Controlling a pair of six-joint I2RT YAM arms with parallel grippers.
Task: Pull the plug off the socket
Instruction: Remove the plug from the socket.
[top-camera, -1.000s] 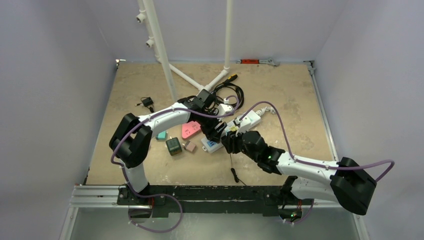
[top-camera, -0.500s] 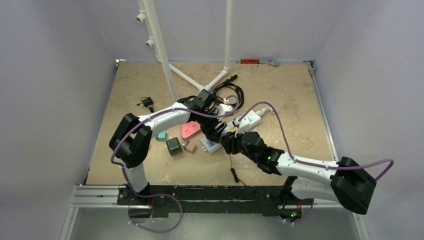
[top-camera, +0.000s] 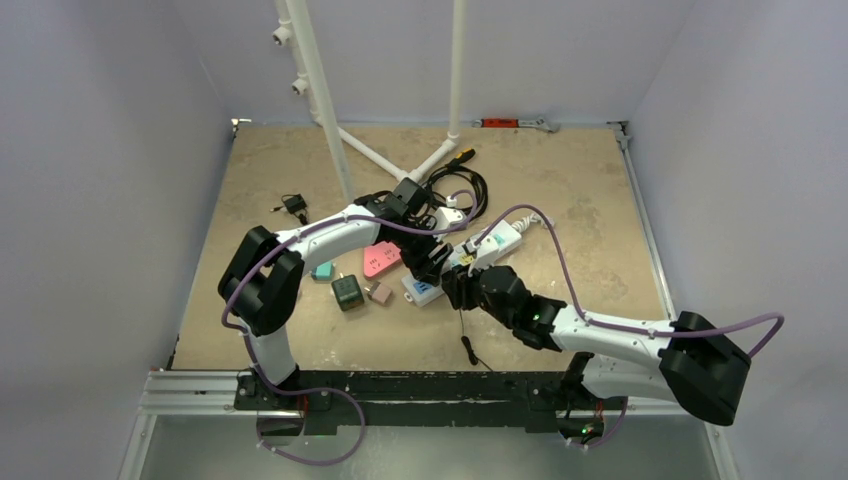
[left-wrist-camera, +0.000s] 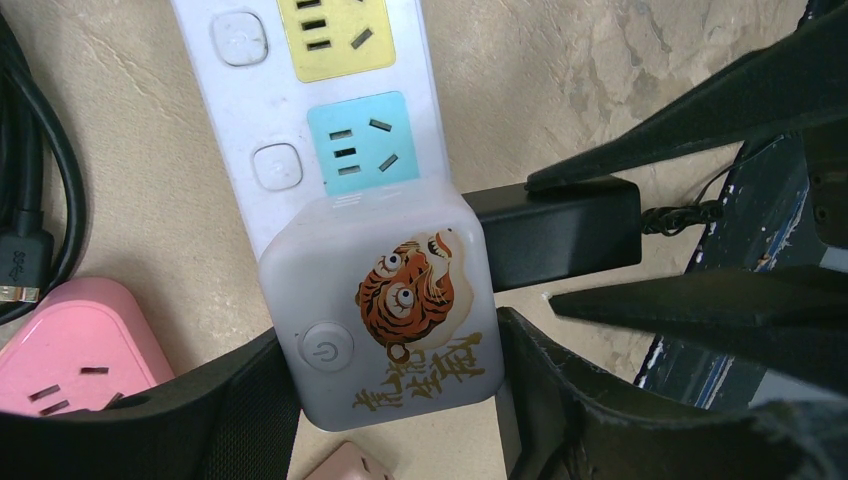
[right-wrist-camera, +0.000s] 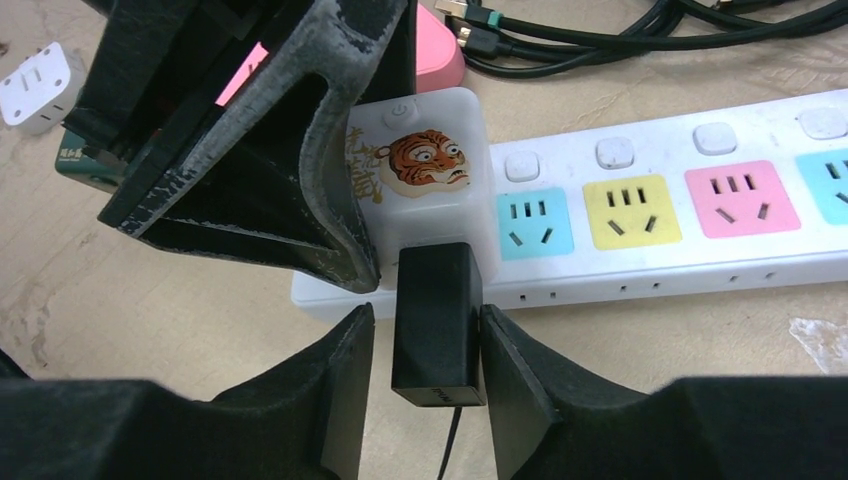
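Note:
A white power strip (top-camera: 497, 240) with coloured sockets lies mid-table. On its near end sits a white cube (left-wrist-camera: 385, 310) with a tiger sticker. My left gripper (left-wrist-camera: 390, 390) is shut on that cube, one finger against each side. A black plug (right-wrist-camera: 437, 320) sticks out of the cube's side, still seated, with its thin cord trailing toward me. My right gripper (right-wrist-camera: 428, 350) straddles the plug. Its right finger touches the plug, and a narrow strip of table shows between the plug and the left finger. In the top view both grippers (top-camera: 445, 272) meet at the strip's near end.
A pink adapter (top-camera: 381, 259), a teal block (top-camera: 322, 270), a dark cube (top-camera: 348, 291) and a small pinkish block (top-camera: 379, 292) lie left of the strip. Black cables (top-camera: 462, 185) coil behind it. White frame poles (top-camera: 330, 130) stand at the back.
The right arm has crept slightly toward the strip. The left arm and the strip have not moved.

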